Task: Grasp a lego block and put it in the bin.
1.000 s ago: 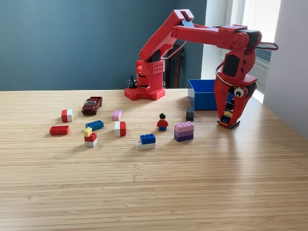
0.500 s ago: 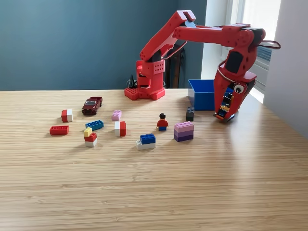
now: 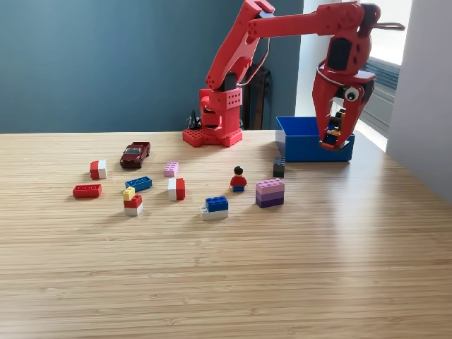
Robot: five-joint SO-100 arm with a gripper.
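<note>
Tabletop [image 3: 282,282] of pale striped wood is carrying everything, with the red plastic arm [image 3: 240,42] arching from its base near the back edge over to the exterior view's right, where the shallow square bright blue plastic bin [image 3: 300,141] is sitting. Its red gripper [image 3: 332,138] is hanging in front of the bin's right part, jaws pinching a small multicoloured lego block [image 3: 332,132] clear of the wood. Loose lego pieces are lying scattered to the exterior view's left, including a purple-and-pink stacked block [image 3: 270,192], a dark red toy car [image 3: 135,154] and a little minifigure [image 3: 239,179].
</note>
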